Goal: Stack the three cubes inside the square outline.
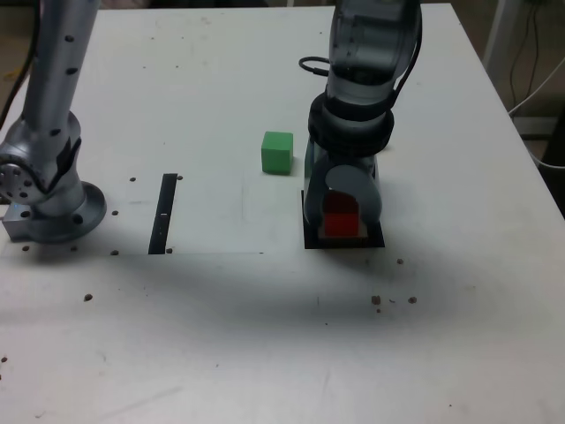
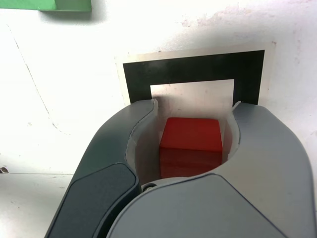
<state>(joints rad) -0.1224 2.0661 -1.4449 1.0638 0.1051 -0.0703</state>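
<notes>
So the jaws are clamped on the red cube (image 2: 190, 144), one on each side of it, with the gripper (image 2: 194, 108) pointing down right over the square outline (image 2: 195, 69). In the wrist view you can see the cube sitting between the two curved grey jaws, and the thick black border with its white centre is showing just past them.

In the exterior view the red cube (image 1: 340, 215) is inside the square outline (image 1: 344, 241), and there's a pale yellowish sliver right under it that looks like the outline's white centre, though the gripper (image 1: 341, 210) hides most of that so I can't say for sure. Can't tell either whether red is resting on it or held just above.

The green cube (image 1: 276, 152) sits on its own on the tabletop (image 1: 265, 336), a bit farther back and to the exterior view's left of the outline, not touching anything. It also peeks in at a corner of the wrist view (image 2: 47, 5).

Farther to the exterior view's left is a narrow black strip (image 1: 164, 213) lying flat, and beyond that the arm's metal base (image 1: 48, 208) near the tabletop's left edge.
</notes>
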